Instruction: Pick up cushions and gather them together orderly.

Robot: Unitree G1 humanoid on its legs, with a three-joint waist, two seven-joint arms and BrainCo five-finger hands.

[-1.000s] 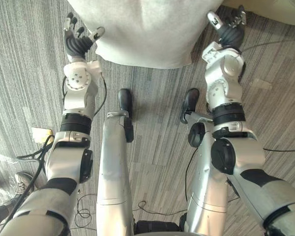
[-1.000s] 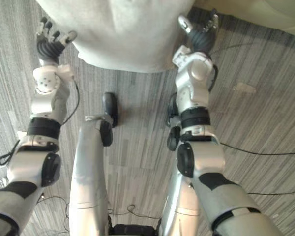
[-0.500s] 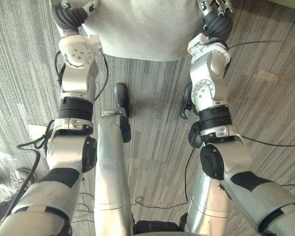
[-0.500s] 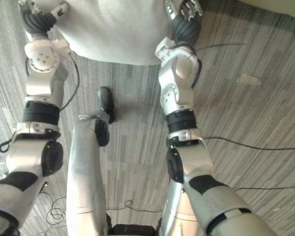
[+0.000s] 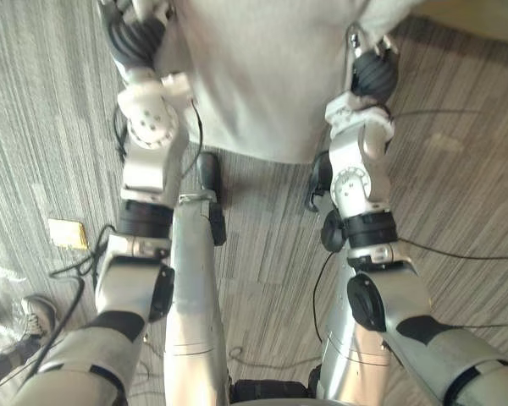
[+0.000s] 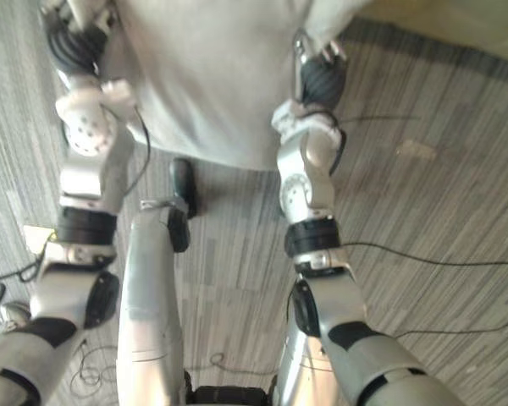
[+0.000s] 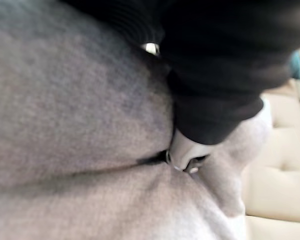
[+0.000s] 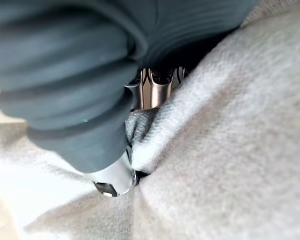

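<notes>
**Grey cushion held between both hands**

You have the large light-grey cushion (image 5: 262,76) between the two hands, in front of the robot and over the far part of the grey striped carpet (image 5: 262,245). Its lower edge hangs loose between the two forearms. You cannot tell whether that edge touches the carpet.

Your left hand (image 5: 135,38) lies against the cushion's left side, dark ribbed cover flat to the fabric. In the left wrist view the thumb (image 7: 186,152) is sunk into a crease of the cloth. The fingers of that hand are closing on the cushion to grip it.

Your right hand (image 5: 374,74) is on the cushion's right side, near its upper right corner. In the right wrist view a fold of the fabric bunches up between the thumb (image 8: 115,177) and the silver fingers (image 8: 155,90), so this hand is pinching the cushion.

Past the cushion, the left wrist view shows a cream upholstered surface (image 7: 280,165) with a stitched seam, close beside the grey fabric.

On the carpet to your left, well apart from the cushion, lies a small pale yellow card (image 5: 68,233). Nearer the carpet's left edge you can see a person's shoe (image 5: 35,309).
</notes>
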